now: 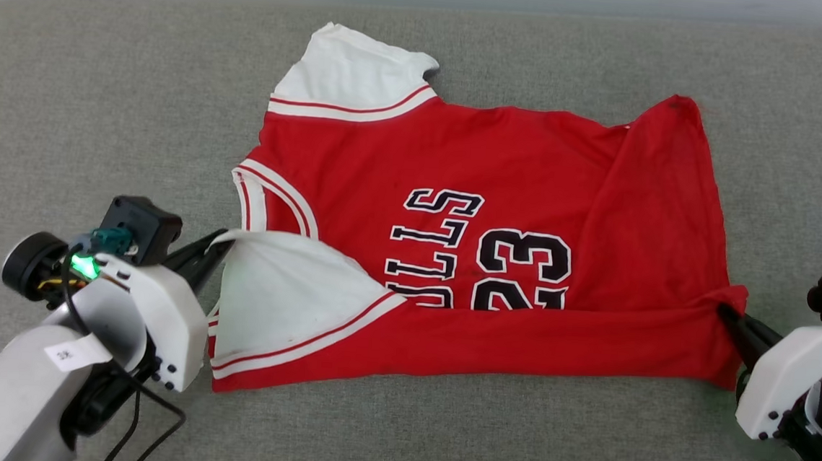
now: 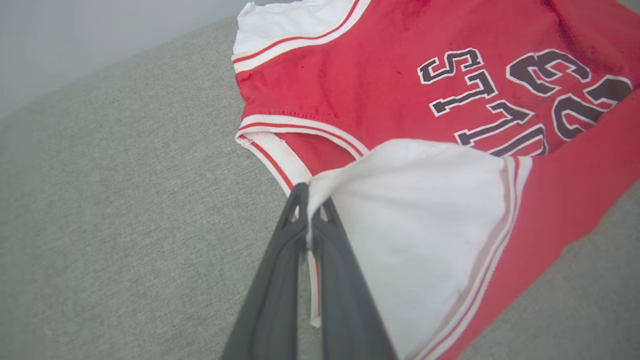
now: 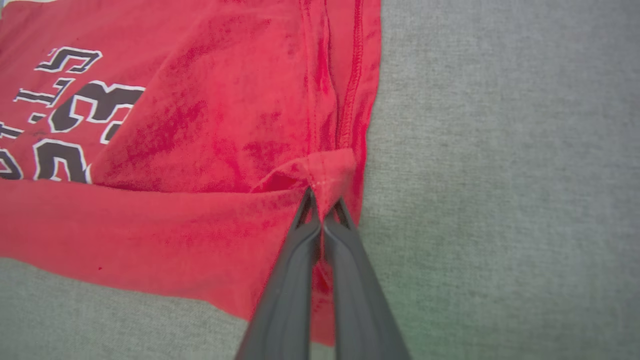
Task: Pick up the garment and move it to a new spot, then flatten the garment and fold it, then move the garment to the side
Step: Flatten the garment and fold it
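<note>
Near left, the left gripper (image 1: 220,242) pinches the near white sleeve (image 1: 284,287) by its tip; near right, the right gripper (image 1: 729,314) pinches a hem corner of the one red jersey shirt (image 1: 532,159), which lies on grey woven fabric (image 1: 88,92) with its near edge folded over. Beyond the fold, the black white-outlined print (image 1: 481,257) reads "ULLS 23", partly covered. A second white sleeve (image 1: 349,74) lies farthest.

Garment (image 1: 531,166): one, red; white sleeves: two, being the far sleeve (image 1: 353,74) and the near sleeve (image 1: 283,294); printed digits (image 1: 525,256): two, a 2 and a 3; printed letters (image 1: 429,235) on show: four, the lowest partly covered by a fold; grippers: two, being the left gripper (image 1: 216,247) and the right gripper (image 1: 727,314); dark fingers (image 2: 280,280): two per gripper, four in all; green indicator light (image 1: 83,265): one; paper label (image 1: 68,355): one; grey cloth surface (image 1: 101,107): one.
</note>
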Available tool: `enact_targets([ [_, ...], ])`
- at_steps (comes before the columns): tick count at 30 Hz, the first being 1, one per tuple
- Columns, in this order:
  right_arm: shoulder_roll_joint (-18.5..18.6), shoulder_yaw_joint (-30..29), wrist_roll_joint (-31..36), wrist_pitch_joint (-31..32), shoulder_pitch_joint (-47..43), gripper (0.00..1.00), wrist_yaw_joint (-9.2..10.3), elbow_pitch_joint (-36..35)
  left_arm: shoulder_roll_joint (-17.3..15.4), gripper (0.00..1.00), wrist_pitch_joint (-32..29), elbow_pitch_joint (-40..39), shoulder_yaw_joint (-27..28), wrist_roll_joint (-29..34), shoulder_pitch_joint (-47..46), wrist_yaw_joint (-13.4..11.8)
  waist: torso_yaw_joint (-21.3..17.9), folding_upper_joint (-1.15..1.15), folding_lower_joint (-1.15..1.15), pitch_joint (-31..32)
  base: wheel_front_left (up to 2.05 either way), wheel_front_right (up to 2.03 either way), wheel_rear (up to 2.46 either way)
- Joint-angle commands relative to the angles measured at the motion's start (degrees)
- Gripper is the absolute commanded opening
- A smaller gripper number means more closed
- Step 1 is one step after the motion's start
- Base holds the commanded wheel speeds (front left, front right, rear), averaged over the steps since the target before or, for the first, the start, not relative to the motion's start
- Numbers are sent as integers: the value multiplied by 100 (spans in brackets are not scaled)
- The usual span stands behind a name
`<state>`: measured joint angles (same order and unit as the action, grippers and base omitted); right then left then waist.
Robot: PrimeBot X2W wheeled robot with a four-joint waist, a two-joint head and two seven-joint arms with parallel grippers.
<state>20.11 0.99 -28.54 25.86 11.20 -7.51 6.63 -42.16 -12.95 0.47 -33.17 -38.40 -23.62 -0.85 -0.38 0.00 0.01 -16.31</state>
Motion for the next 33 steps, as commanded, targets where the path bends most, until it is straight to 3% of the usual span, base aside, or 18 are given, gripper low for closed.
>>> enact_targets([
  [1, 21, 57, 79, 17, 178, 0, 5, 110, 93, 0, 25, 120, -41, 50, -175, 53, 3, 0, -1, -113, 0, 0, 0],
  [5, 39, 170, 148, 49, 433, 0, 5, 421, 276, 0, 59, 497, -154, 120, -407, 185, 29, 0, -1, -206, 0, 0, 0],
  [6, 40, 178, 169, -8, 497, 47, 5, 467, 318, 67, 88, 597, -182, 164, -464, 192, 37, 0, -1, -218, 0, 0, 0],
  [7, 8, 156, 154, -21, 545, 100, 6, 557, 378, 100, 129, 699, -211, 177, -507, 211, 47, 0, -1, -221, 0, 0, 0],
  [15, 161, 383, 509, -332, 600, 100, 5, 608, 824, 100, 644, 1391, -183, 23, -373, 170, 110, 0, -1, 100, 0, 0, 0],
  [23, 308, 328, 1010, -310, 217, 100, 5, 268, 1083, 100, 1301, 1220, 277, -504, 271, -176, 167, 0, -1, 590, 0, 0, 0],
  [26, 227, 115, 1126, -61, -28, 100, 5, 76, 1142, 100, 1331, 938, 411, -774, 643, -317, 180, 0, -1, 737, 0, 0, 0],
  [33, -189, -591, 1237, 876, -681, 100, 5, -513, 1152, 100, 948, 168, 486, -1169, 1434, -909, 197, 0, -1, 879, 0, 0, 0],
])
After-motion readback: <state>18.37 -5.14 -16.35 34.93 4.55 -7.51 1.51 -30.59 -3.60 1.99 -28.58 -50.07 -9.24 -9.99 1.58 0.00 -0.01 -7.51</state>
